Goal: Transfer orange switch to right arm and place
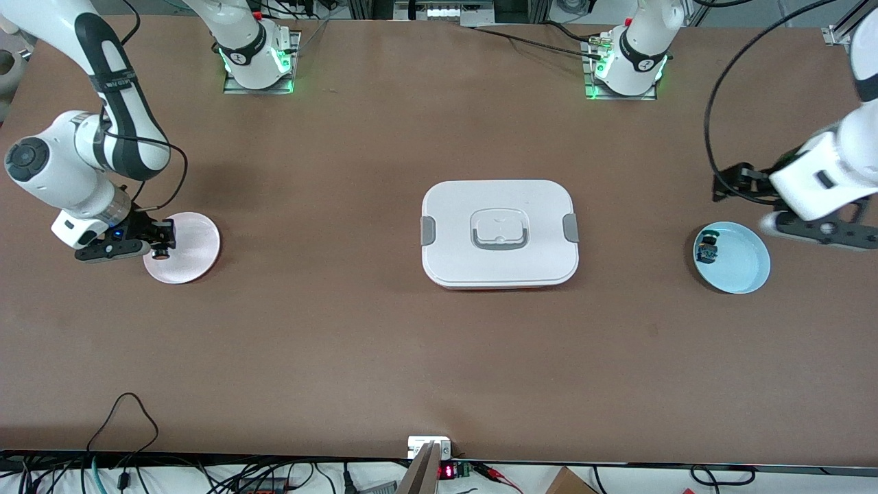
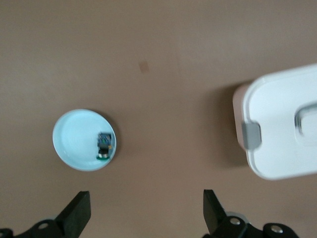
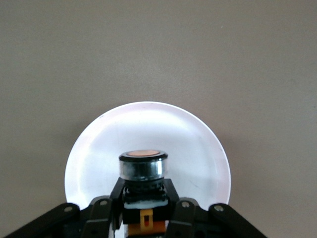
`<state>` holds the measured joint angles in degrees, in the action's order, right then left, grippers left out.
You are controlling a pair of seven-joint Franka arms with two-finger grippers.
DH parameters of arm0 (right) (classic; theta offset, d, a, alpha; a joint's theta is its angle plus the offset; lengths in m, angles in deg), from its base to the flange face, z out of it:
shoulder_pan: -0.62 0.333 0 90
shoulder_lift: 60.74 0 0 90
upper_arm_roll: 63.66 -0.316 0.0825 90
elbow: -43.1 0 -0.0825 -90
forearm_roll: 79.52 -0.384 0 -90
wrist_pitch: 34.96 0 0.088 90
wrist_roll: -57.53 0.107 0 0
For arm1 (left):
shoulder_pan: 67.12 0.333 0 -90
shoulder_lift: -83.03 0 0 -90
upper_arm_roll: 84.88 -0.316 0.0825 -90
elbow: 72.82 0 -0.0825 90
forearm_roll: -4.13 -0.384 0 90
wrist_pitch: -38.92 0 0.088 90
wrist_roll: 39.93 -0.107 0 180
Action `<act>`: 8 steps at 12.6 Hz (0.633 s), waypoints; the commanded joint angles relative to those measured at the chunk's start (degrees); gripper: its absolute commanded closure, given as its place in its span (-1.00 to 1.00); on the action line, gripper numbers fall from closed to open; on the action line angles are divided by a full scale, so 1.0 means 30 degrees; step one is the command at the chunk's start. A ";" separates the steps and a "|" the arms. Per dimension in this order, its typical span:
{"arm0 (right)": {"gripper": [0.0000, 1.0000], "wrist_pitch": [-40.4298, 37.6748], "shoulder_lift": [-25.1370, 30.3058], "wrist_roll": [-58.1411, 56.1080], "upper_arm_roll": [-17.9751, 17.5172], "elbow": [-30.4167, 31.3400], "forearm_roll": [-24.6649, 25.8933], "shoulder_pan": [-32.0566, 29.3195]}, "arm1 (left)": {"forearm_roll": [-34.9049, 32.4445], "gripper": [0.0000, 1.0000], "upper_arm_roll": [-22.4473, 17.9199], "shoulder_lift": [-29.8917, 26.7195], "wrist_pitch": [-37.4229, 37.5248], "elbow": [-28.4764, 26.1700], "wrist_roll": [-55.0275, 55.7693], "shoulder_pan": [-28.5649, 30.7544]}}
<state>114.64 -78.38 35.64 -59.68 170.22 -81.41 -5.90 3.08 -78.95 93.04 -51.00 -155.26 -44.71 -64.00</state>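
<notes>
The orange switch (image 3: 143, 191) is sitting clamped between the closed fingers of the right gripper (image 1: 159, 241), which is hanging over the edge of the pink plate (image 1: 195, 243) at the right arm's end of the table. In the right wrist view the switch is showing a round silvery collar with an orange face on top, a black boxy body below it and an orange tab lower down, and the fingers are pressing on that black body from both sides, leaving the collar and face clear. Judging by its build, it is looking like a light, rigid piece of plastic and metal, unlikely to bend or crush, though the smooth collar is probably slippery, so the flat black sides are seeming the better place to hold it. Being so small and top-heavy with that collar, it may be tipping or rolling if it is let go from any height, so lowering it close to the plate's flat middle before opening is looking wise. The white lidded box (image 1: 499, 233) is lying in the middle of the table, well apart from both plates. The left gripper (image 2: 146, 210) is moving with its fingers spread wide and empty, near the blue plate (image 1: 744, 264), where small dark components (image 1: 706, 248) are resting.
</notes>
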 commanded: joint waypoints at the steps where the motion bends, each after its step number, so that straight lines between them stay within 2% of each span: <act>1: 1.00 0.1049 -0.0768 0.1111 -0.0127 -0.0040 0.0193 0.0354 | 0.0496 -1.00 -0.2522 -0.4239 -0.4471 -0.6084 0.0069 -0.1995; 2: 1.00 0.1109 -0.0945 0.1376 -0.0127 -0.0040 0.0193 0.0473 | 0.0496 -1.00 -0.2910 -0.4244 -0.4450 -0.6065 0.0214 -0.2470; 4: 1.00 0.1517 -0.1267 0.1408 -0.0127 -0.0011 0.0193 0.0591 | 0.0350 -1.00 -0.2856 -0.4274 -0.3520 -0.5890 0.0419 -0.2533; 7: 1.00 0.2018 -0.1824 0.1437 -0.0156 0.0048 0.0163 0.0562 | 0.0291 -1.00 -0.2564 -0.3311 -0.0387 -0.3729 0.2961 -0.2562; 8: 1.00 0.2018 -0.1855 0.1466 -0.0156 0.0106 0.0163 0.0562 | 0.0290 -1.00 -0.2562 -0.3191 -0.0291 -0.3547 0.2912 -0.2562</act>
<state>119.62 -83.56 38.97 -59.96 170.21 -81.41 -4.15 3.77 -86.33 81.50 -54.94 -169.69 -38.20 -70.97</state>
